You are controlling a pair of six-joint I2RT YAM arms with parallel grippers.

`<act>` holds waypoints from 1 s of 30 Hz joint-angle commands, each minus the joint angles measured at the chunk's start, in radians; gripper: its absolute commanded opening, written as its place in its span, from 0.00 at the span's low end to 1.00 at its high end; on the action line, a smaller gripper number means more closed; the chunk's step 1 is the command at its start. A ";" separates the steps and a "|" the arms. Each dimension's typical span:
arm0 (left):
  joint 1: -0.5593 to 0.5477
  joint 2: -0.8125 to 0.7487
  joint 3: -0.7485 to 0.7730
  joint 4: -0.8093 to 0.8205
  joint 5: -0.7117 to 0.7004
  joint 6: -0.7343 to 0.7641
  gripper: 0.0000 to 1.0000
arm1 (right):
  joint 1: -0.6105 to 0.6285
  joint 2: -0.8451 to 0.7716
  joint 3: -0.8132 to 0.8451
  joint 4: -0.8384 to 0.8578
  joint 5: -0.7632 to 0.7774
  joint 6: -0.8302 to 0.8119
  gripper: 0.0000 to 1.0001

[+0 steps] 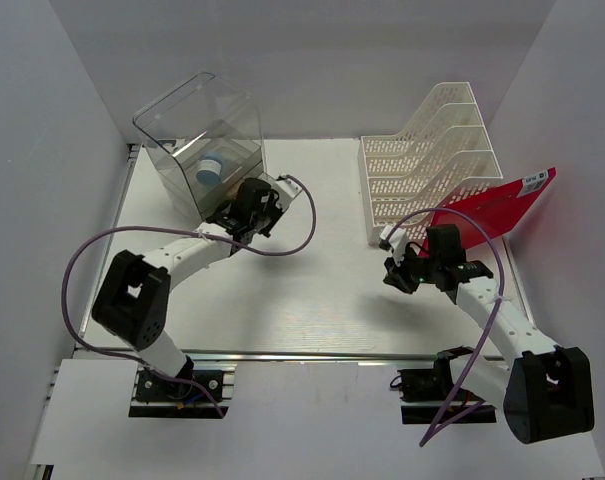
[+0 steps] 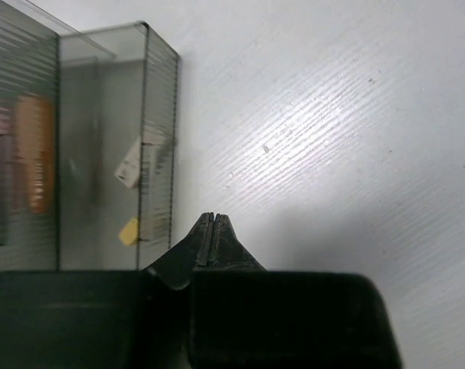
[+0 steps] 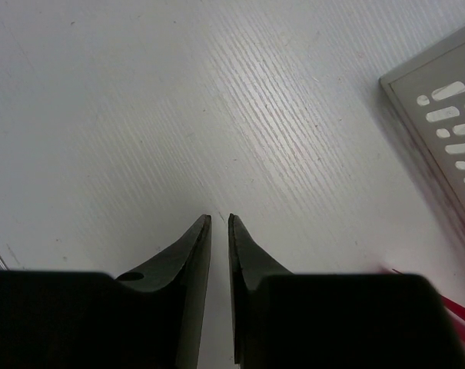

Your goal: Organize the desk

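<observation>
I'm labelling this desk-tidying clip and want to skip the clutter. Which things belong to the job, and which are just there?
Belongs to the job, most likely:
- desk
- red folder
- file rack
- clear box, with a small blue-and-white item inside

Just there:
- purple cables
- white side walls

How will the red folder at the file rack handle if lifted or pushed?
The red folder looks thin and flat: probably light, likely to flex if lifted by one corner. It sits tilted at the white file rack, one end jutting past it, so a push may well slide or topple it.
</observation>
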 commanded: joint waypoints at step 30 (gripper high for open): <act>-0.021 0.338 0.075 0.167 -0.670 -0.085 0.46 | -0.005 0.038 0.007 -0.009 -0.006 -0.015 0.20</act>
